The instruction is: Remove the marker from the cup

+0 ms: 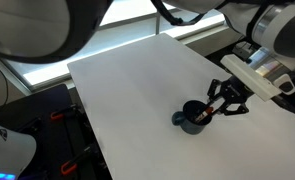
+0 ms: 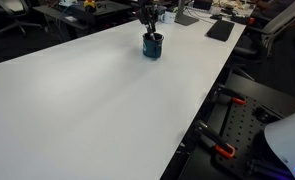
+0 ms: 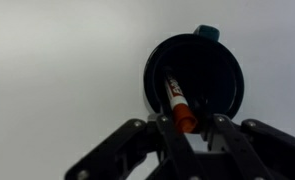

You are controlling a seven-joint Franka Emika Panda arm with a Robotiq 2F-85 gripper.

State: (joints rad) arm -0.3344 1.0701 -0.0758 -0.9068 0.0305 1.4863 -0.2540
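Note:
The cup [image 3: 219, 60] is a small dark round mug with its teal handle [image 3: 207, 32] at the far side. It stands on the white table [image 1: 127, 90] and shows in both exterior views [image 1: 192, 118] [image 2: 152, 45]. The marker [image 3: 177, 103], reddish-orange with a white label, leans inside the cup, and its upper end sticks out over the near rim. My gripper [image 3: 192, 123] hangs just above the cup, a finger on either side of that upper end. The left finger touches the marker. A narrow gap shows beside the right finger.
The table reaches far to the left of the cup [image 1: 117, 70]. In an exterior view its edge [image 2: 212, 95] runs beside black stands with orange clamps [image 2: 222, 150]. Desks with dark equipment [image 2: 219, 30] stand behind the cup.

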